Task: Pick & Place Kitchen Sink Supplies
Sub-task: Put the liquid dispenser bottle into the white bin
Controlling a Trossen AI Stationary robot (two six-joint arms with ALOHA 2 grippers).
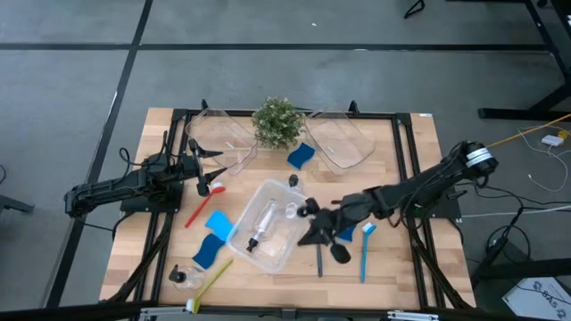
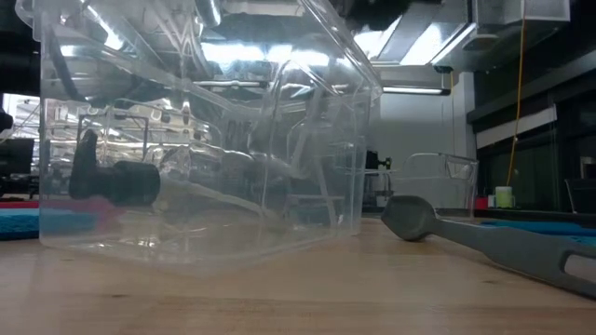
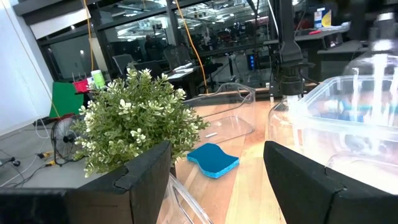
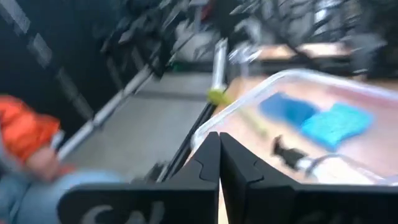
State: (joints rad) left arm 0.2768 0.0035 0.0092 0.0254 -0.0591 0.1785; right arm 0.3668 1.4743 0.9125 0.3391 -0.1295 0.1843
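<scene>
Right gripper point(image 1: 310, 234) hovers at the right edge of the clear rectangular plastic bin point(image 1: 243, 241) in the middle of the wooden table point(image 1: 393, 267), its dark arm stretched low and leftward from the table's right side. In the right wrist view its two fingers point(image 4: 208, 163) are pressed together with nothing between them. Inside that bin lies a small clear pump bottle with a black top point(image 1: 260, 225). Just beside the gripper lie a grey long-handled spoon point(image 1: 330, 254) and a blue dish brush point(image 1: 365, 250). Left gripper point(image 1: 207, 169) waits at the table's left side, its arm reaching rightward, fingers spread wide and empty, above the red long-handled dish brush point(image 1: 202, 201). Two blue wavy-edged sponges point(image 1: 214, 236) lie left of the bin, a third point(image 1: 301, 156) near the small green potted plant point(image 1: 277, 122).
</scene>
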